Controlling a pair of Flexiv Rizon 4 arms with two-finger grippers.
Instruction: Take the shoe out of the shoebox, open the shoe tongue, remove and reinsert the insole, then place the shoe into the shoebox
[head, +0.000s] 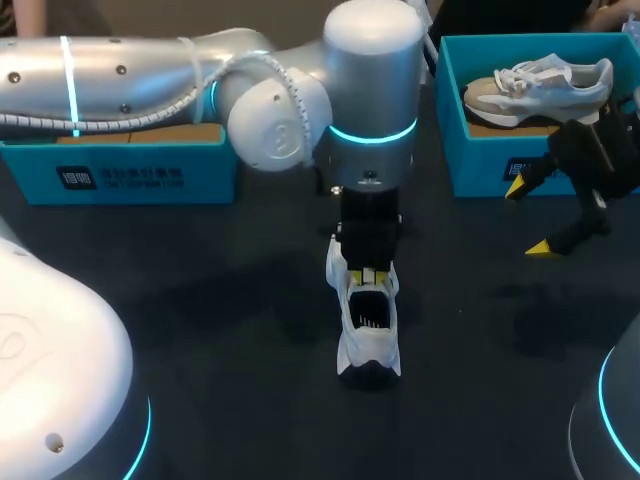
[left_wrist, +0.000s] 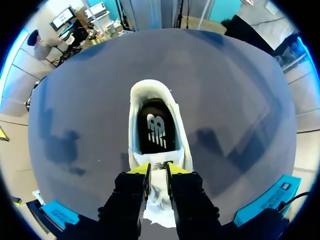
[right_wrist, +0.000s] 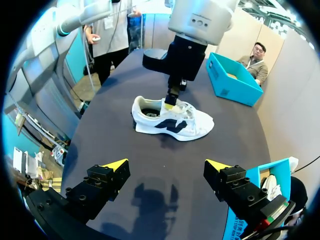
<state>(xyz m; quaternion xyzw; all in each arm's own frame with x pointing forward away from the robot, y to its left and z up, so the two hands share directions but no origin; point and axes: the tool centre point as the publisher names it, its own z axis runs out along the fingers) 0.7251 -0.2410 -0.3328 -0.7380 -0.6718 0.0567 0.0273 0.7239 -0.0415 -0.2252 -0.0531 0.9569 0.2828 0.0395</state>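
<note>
Fingers (left_wrist: 141, 170) on your left gripper (left_wrist: 159, 169) are clamped on the tongue (left_wrist: 159, 176), and the right gripper (right_wrist: 165, 172) hangs wide apart. Shoe (head: 368, 335) sits on the table (head: 230, 300), out of the shoebox (head: 150, 180), so step one's done I reckon. Insole (left_wrist: 156, 131) looks untouched, and reboxing's left too

The head view looks down from above and behind onto the dark table (head: 200, 300). The left wrist view hangs close over the white shoe (left_wrist: 159, 130) (heel end ahead); the right wrist view faces its side from well back — all three share that shoe.
</note>
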